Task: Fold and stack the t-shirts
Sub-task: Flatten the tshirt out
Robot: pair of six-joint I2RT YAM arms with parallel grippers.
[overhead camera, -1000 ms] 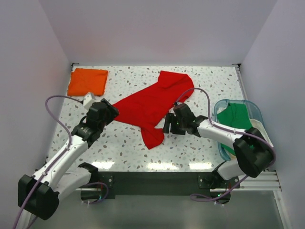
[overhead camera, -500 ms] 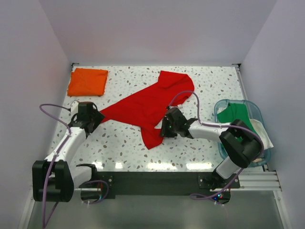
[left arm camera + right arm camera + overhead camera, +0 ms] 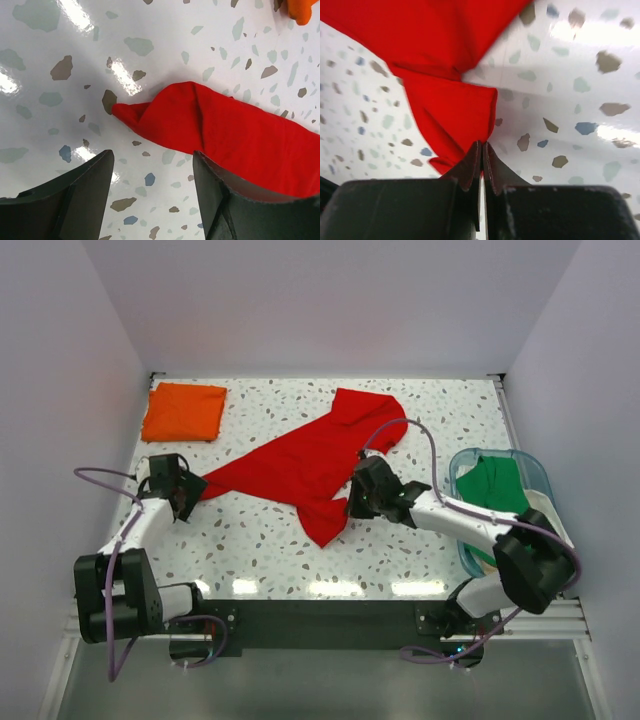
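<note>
left arm (image 3: 140, 530): low, jaws apart | right arm (image 3: 455, 518): reaching left, jaws closed

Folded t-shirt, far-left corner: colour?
Plain orange; the folded t-shirt shows best in the top external view.

Two arms of white tubes and bulky black joint blocks: left arm (image 3: 145, 527), right arm (image 3: 456, 516). Off each, a thin purple cable (image 3: 100, 472). Left gripper (image 3: 152, 160): broad matt-black fingers (image 3: 75, 195) with slanted inner faces. Right gripper (image 3: 482, 150): black too, tapers to thin, sharp-edged tips.
</note>
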